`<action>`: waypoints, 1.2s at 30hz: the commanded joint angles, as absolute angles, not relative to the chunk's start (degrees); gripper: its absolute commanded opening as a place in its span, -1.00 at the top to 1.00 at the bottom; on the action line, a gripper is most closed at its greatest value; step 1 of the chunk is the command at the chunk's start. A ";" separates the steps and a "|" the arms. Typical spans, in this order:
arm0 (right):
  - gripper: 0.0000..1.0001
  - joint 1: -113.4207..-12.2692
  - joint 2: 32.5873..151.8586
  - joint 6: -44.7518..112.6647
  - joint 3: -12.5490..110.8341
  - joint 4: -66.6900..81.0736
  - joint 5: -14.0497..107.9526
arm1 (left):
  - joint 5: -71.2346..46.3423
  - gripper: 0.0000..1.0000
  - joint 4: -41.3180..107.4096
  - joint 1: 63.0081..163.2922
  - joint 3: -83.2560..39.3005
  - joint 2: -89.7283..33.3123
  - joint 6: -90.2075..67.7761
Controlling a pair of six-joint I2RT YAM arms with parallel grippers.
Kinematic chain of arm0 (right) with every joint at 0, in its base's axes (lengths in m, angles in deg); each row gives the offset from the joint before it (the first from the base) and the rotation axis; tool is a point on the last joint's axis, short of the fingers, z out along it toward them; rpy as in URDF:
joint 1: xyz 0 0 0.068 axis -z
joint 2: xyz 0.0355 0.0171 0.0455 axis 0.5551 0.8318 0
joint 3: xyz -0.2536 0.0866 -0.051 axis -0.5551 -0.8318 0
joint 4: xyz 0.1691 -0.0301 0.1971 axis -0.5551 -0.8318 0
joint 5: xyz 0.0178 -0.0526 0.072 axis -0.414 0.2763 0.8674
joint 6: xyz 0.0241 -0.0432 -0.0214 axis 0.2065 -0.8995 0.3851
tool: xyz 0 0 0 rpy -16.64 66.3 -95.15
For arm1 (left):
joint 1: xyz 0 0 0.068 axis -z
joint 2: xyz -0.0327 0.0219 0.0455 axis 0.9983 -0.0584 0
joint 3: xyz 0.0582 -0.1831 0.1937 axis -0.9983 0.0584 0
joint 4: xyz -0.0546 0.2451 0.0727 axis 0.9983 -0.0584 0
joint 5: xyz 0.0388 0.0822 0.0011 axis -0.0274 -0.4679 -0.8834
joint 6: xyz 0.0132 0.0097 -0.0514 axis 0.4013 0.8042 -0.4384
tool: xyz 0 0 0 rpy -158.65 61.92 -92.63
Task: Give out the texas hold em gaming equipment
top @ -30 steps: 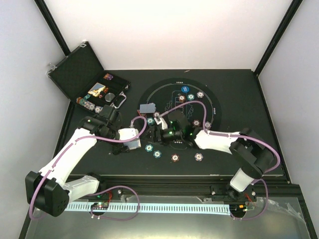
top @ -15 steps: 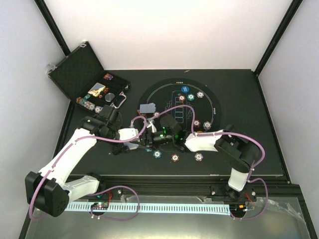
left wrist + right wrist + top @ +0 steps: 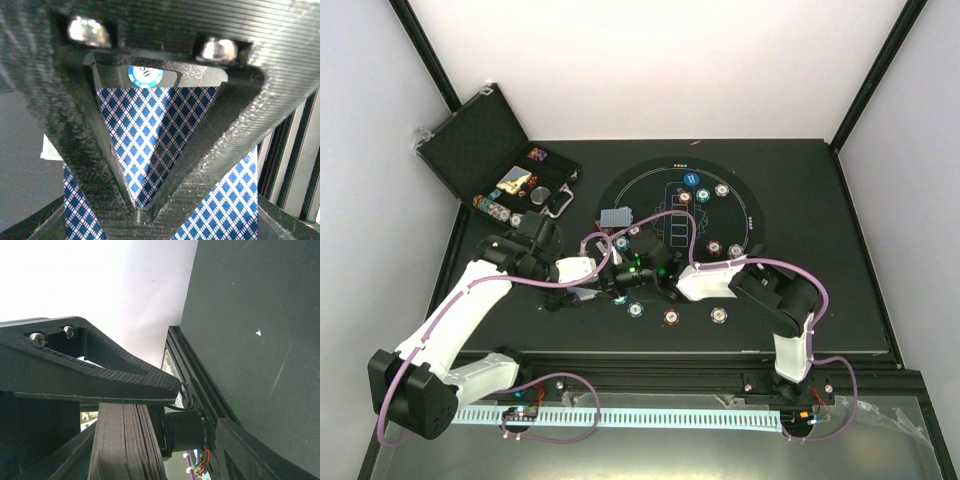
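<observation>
My left gripper is shut on a deck of blue-diamond-backed playing cards, held just left of the round mat. The left wrist view shows a V-shaped finger of my right gripper over the card backs, with a teal chip beyond. My right gripper has reached across to that deck. In the right wrist view the deck's edge stands between the jaws and a finger of my left gripper lies on its top. Several chips lie on the mat, such as a teal one and a brown-red one.
The round black printed mat also carries a small pile of cards and more chips and a blue disc at its far side. The open black case with its filled tray stands at the far left.
The right arm has moved a little further left onto the deck in the left gripper. The left arm and its deck have stayed put.
</observation>
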State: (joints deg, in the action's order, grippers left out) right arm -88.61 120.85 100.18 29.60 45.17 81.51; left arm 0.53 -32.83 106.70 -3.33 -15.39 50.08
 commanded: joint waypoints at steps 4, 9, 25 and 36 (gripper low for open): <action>-0.07 -86.66 120.30 101.12 25.38 49.27 80.74 | 3.24 0.97 -33.53 106.58 -6.15 -13.57 50.11; 0.01 -85.00 118.11 100.95 21.74 50.22 80.53 | 3.30 0.97 -33.49 106.54 -6.23 -13.46 50.02; 0.75 -83.41 108.41 93.54 20.28 38.40 78.95 | 3.06 0.97 -32.96 106.51 -6.06 -13.45 49.59; 0.98 -79.26 103.32 89.83 20.61 31.16 80.15 | 2.36 0.97 -32.24 106.54 -5.66 -13.50 49.08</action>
